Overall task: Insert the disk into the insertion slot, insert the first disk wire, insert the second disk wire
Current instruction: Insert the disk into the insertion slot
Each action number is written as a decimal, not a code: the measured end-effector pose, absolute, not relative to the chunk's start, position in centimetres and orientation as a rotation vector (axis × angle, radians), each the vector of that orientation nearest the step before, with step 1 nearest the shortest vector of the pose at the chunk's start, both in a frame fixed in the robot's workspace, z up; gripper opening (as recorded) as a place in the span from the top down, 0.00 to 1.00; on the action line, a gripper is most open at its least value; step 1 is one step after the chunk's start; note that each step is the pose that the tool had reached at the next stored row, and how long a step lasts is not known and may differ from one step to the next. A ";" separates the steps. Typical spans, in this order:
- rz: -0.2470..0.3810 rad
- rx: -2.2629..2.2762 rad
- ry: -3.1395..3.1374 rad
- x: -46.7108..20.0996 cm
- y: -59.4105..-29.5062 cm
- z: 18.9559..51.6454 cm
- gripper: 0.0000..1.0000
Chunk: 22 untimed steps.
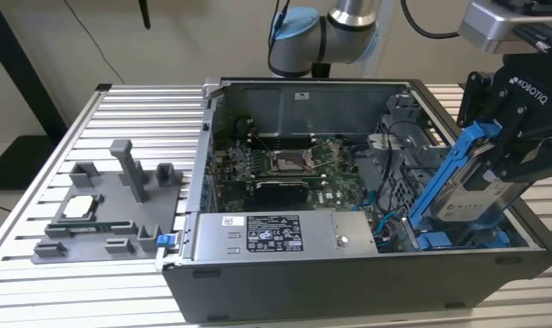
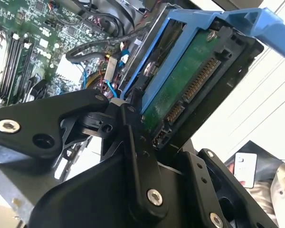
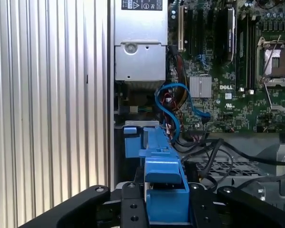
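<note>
- The disk point(image 1: 484, 191), clipped in its blue carrier, is hanging tilted over the case corner at the exterior view's right. Its lower end is dipping toward the drive cage point(image 3: 218, 167), but it's not sitting in the insertion slot, and I can't pick out the slot's mouth.
- The gripper point(image 1: 505, 162) is clamping the disk by its edges, closed snug on the carrier.
- Progress-wise, I'd say step one is only getting going. The disk's connector point(image 2: 199, 78) is showing bare, so neither wire is plugged in.
- Loose blue cables point(image 3: 173, 109) and black cables point(image 3: 213, 147) are lying right beside the cage, probably crowding the way in.
- The power supply point(image 1: 281, 236) and motherboard point(image 1: 285, 164) are sitting nearby, clear of the disk.
</note>
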<state>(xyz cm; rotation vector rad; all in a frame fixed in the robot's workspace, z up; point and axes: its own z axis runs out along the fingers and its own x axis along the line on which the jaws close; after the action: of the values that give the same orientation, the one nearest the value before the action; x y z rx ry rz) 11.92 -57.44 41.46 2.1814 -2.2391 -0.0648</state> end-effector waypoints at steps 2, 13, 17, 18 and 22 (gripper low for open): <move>-0.068 2.183 -2.240 11.9 -57.4 41.2 1.00; -0.073 2.184 -2.242 12.1 -57.4 39.6 1.00; -0.073 2.184 -2.242 12.1 -57.4 38.9 1.00; -0.073 2.184 -2.242 12.1 -57.4 38.7 1.00; -0.073 2.184 -2.241 12.1 -57.4 38.3 1.00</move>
<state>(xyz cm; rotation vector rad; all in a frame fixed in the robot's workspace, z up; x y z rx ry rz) 12.15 -57.43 38.34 2.1843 -2.2412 -0.0733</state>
